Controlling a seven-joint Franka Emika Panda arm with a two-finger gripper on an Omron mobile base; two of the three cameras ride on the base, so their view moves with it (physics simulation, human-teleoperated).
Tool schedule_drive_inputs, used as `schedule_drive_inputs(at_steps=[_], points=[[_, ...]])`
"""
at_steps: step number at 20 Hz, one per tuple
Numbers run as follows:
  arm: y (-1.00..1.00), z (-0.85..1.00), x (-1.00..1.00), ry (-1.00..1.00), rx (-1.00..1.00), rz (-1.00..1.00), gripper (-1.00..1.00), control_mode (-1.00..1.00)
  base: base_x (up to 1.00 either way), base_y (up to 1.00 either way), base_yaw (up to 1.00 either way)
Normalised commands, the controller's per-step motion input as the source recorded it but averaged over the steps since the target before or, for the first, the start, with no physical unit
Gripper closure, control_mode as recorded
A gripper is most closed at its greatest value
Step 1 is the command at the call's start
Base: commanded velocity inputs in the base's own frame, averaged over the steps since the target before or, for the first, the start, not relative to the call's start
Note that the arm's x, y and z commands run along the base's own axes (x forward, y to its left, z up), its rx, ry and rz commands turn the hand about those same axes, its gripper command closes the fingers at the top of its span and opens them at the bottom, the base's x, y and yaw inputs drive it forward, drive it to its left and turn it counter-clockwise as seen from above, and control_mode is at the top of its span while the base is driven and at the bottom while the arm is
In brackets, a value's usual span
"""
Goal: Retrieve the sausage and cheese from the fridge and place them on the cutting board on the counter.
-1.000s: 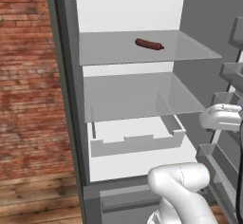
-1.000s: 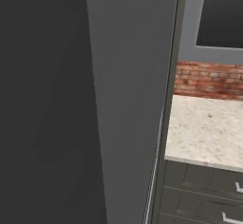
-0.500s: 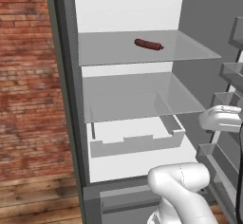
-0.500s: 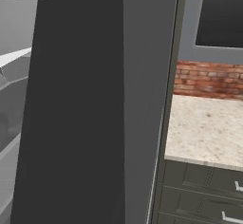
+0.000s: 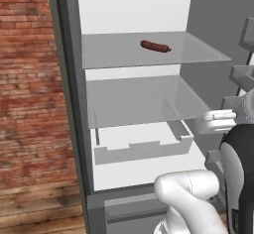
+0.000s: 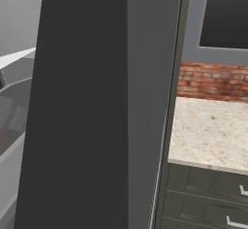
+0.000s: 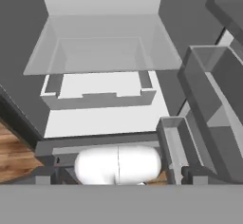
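Fridge [image 5: 69, 104] stands open. Sausage [image 5: 155, 46] lies on the upper glass shelf [image 5: 124, 54], right of middle, well back from the front edge, long axis running roughly left-right, nothing touching it. Lower shelf [image 5: 134, 101] and the white drawer [image 5: 144, 146] below look bare.

Gripper [image 7: 118, 176]: jaws stand wide apart, nothing between them. Hand view looks over the lower shelf and drawer with the door bins [image 7: 213, 99] to its right, so the hand appears to sit low near the door side, well below the sausage.

Handling, as a judgement: the sausage is light, slim, round, probably smooth-skinned with some give. It can roll on glass if nudged off-centre. Best hold is mid-length, fingers across the short axis, closing squarely from above or the front; a grip near a rounded end risks it squirting out. Clearance under the fridge ceiling looks adequate, but that is hard to gauge.

Hard to make out:
- Cheese cannot be located anywhere on the visible shelves; it may sit in a door bin or behind the arm [image 5: 193, 198].
- Door [image 6: 97, 126] blocks most of the right base view; beside it a strip of counter [image 6: 208, 131] shows, with no cutting board on that part.
- Fingertips are cropped low in hand view.
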Motion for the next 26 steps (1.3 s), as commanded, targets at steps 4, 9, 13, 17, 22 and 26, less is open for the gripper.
schedule_drive_inputs(at_steps=[4,9,13,17,22,26], points=[[0.00,0.56,0.13,0.00,-0.11,0.00,-1.00,-1.00,0.00,0.00,0.00],[0.00,0.20,0.26,0.00,-0.06,0.00,-1.00,-1.00,0.00,0.00,0.00],[0.00,0.01,0.68,0.00,-0.03,0.03,-1.00,-1.00,0.00,0.00,0.00],[-0.03,0.00,0.84,-0.05,-0.04,0.12,-1.00,-1.00,0.00,0.00,0.00],[-0.04,0.00,0.82,-0.11,-0.09,0.12,-1.00,-1.00,0.00,0.00,0.00],[-0.05,0.07,0.87,-0.04,-0.07,0.09,-1.00,-1.00,0.00,0.00,0.00]])
